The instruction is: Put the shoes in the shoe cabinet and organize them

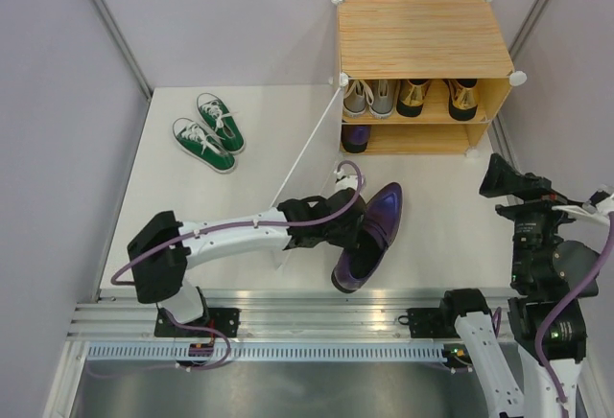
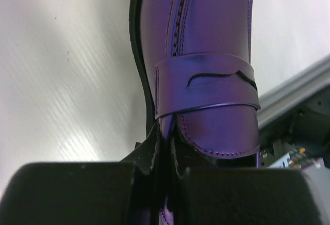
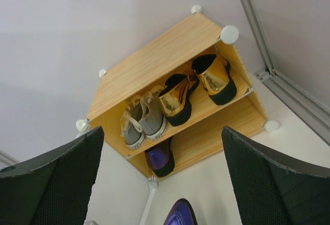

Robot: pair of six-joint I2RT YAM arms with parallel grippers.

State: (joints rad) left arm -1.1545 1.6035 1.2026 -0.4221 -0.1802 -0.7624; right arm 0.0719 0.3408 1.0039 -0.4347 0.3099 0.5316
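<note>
We find the shoe cabinet (image 1: 422, 39) at upper right, white door (image 1: 307, 145) swung open, grey sneakers (image 1: 356, 98) and gold shoes (image 1: 414, 98) on its upper shelf, one purple shoe (image 1: 355, 136) below. We judge the step as shelving the second purple shoe (image 1: 372, 231), at frame centre, pinched at its collar by the left fingers (image 2: 147, 155); it must clear the door edge to join its mate. The green sneakers (image 1: 206, 130) wait upper left; the right fingers (image 3: 56, 178) stand spread, empty.

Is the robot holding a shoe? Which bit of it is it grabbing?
Yes. The left gripper is shut on the purple shoe, pinching the edge of its opening just behind the strap. The right gripper is open and holds nothing.
</note>
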